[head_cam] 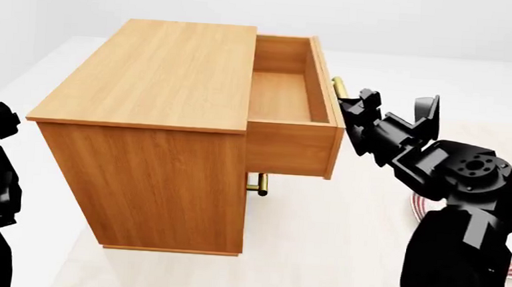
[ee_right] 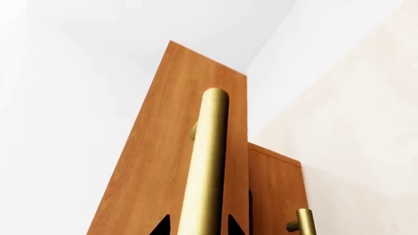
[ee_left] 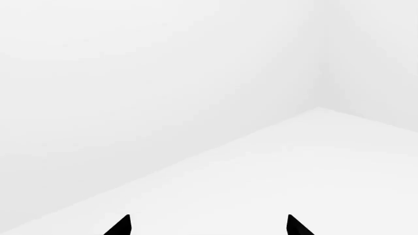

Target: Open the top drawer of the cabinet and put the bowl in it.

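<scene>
top drawer [head_cam: 285,95] out | right fingers [ee_right: 196,226] clamp its handle [ee_right: 205,161] | left fingers [ee_left: 209,226] wide | bowl unseen

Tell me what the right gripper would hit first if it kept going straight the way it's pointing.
The brass handle of the top drawer. In the right wrist view the bar runs between the right gripper's fingertips, with the drawer front right behind it. Whether the fingers already touch the bar can't be told.

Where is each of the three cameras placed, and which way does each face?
Head view: looks down on the orange-brown wooden cabinet; both black arms show.
Left wrist view: faces blank white surfaces; only left end effector tips show.
Right wrist view: faces the brass bar handle, flanked by right end effector tips.
Shared: head and right wrist views show the pulled-out top drawer.
</scene>
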You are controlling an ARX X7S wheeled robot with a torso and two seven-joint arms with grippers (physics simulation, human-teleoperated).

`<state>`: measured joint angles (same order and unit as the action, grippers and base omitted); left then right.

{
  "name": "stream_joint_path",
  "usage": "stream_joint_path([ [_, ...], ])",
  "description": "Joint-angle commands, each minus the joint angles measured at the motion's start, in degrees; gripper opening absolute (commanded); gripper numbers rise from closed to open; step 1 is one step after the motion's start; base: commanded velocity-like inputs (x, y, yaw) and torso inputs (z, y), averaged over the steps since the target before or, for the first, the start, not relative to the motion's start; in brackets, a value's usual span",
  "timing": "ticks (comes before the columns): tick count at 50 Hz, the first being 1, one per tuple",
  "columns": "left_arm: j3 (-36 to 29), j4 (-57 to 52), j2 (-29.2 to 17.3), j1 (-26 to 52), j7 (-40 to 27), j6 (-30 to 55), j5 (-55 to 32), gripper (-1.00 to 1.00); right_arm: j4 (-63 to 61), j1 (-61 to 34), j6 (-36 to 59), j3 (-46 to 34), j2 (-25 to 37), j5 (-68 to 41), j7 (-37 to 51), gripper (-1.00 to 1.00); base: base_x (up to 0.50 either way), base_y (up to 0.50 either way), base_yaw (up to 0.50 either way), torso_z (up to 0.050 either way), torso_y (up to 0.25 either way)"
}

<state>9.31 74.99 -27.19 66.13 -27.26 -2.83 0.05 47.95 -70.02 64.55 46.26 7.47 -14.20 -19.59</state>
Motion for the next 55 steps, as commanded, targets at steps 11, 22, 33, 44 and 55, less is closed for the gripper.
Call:
stream_joint_path([
  [11, -0.2, 0.0, -0.02, 0.02, -0.18, -0.01, -0.04, 1.0, -1.31, -1.16, -0.89, 1.0, 1.62, -0.7, -1.01, -1.0, 0.0, 0.0, 0.0, 0.0, 0.0],
  [22, -0.39, 0.0, 0.0, 0.07, -0.25, 0.0, 0.0, 1.0, -0.29, -1.2, -1.28, 0.76, 1.99, -0.89, -1.31, -1.0, 0.0, 0.0, 0.0, 0.0, 0.0],
  [33, -0.49, 0.0, -0.01, 0.1, -0.34, 0.0, -0.04, 1.0, 0.23, -1.06, 0.17, -0.09, 2.26, -1.39, -2.61, 1.0, 0.0, 0.0, 0.0, 0.0, 0.0],
  [44, -0.34, 0.0, -0.02, 0.16, -0.21, -0.12, -0.09, 1.0, 2.99, -1.16, -1.87, -2.67, 2.57, -0.63, -4.53, 1.0, 0.0, 0.0, 0.0, 0.0, 0.0],
  [55, -0.4, 0.0, 0.0, 0.07, -0.24, -0.27, -0.04, 1.0, 5.77, -1.48, -4.87, -3.18, 3.54, 0.41, -3.45, 1.0, 0.0, 0.0, 0.0, 0.0, 0.0],
])
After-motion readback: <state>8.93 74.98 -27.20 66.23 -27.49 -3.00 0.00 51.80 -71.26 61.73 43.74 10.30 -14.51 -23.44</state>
